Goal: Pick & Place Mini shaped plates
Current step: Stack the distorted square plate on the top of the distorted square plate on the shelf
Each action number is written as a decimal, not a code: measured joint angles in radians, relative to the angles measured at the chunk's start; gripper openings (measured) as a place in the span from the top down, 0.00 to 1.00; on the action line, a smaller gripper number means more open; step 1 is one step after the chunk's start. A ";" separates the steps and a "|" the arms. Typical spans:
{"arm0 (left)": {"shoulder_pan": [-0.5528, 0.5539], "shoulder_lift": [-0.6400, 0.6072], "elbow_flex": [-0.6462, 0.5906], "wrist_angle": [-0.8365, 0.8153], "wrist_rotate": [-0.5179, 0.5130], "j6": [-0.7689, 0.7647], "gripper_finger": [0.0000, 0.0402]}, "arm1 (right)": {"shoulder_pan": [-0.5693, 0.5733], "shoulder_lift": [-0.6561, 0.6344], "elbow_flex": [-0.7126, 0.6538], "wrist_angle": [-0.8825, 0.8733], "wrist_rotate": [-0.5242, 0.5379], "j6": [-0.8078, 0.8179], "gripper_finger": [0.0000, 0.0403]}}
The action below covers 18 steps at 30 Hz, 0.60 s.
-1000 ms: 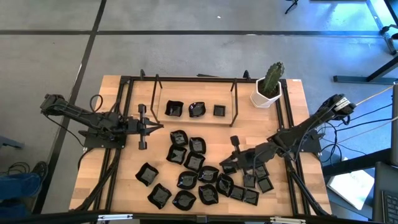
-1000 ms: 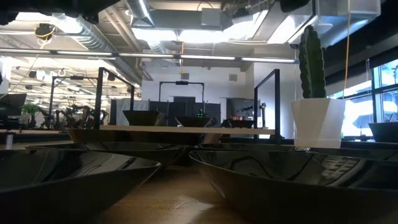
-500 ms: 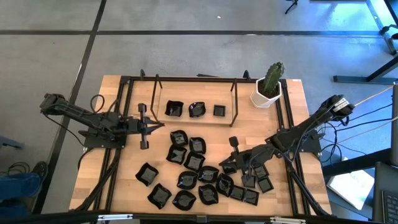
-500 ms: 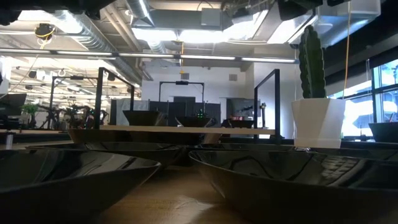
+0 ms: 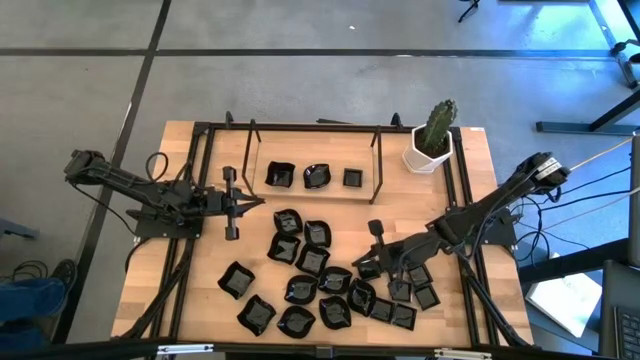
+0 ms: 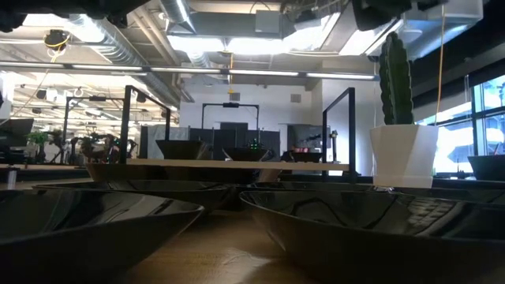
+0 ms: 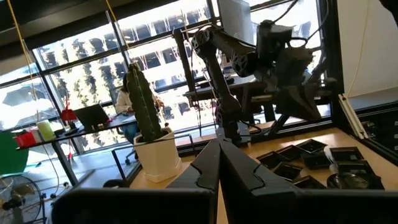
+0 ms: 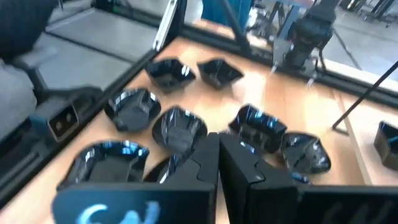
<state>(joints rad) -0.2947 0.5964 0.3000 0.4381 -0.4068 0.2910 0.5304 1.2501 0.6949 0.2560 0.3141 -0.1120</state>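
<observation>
While the right pincer [image 5: 375, 229] hangs over the right part of the bench [image 5: 470, 180], its two fingers are pressed together and nothing is between them, as the right wrist view shows. The mini shaped plates [image 5: 312, 262] lie in a loose heap on the near half of the bench, from left of the middle across to right of it. The right pincer is at the far right border of this heap, so the closest plates are just beside it and directly below, toward the near edge. I judge that the right arm is the one to take the next plate, because it is much nearer to the heap.

The left pincer [image 5: 247, 203] is also closed and empty. It waits near the left end of the rack [image 5: 378, 172], pointing toward the bench middle, well apart from most plates.

Three plates already sit in a row on the tray [image 5: 330, 191] under the rack, at the far side of the bench. The way from the heap to the tray goes toward the far edge, and the rack posts stand at both ends of it. The white pot with the cactus [image 5: 431, 145] is in the far right corner, near the right post, so I think a lifted plate should pass on the inner side of it. The plates touch or overlap each other, so room for fingers is small.
</observation>
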 joint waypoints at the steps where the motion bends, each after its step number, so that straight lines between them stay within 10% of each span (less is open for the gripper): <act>1: 0.000 0.000 0.000 0.000 0.000 0.000 0.99 | 0.000 0.009 0.000 -0.009 0.000 -0.001 0.96; 13: 0.000 0.019 0.000 0.001 0.000 -0.011 0.99 | -0.063 0.144 0.000 0.213 -0.051 -0.082 0.99; 18: 0.000 0.019 0.000 0.014 0.000 -0.016 0.99 | -0.099 0.144 0.000 0.238 -0.225 -0.096 0.99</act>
<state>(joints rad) -0.2947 0.6153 0.3000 0.4518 -0.4068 0.2752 0.4316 1.3945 0.6949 0.4942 0.0893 -0.2077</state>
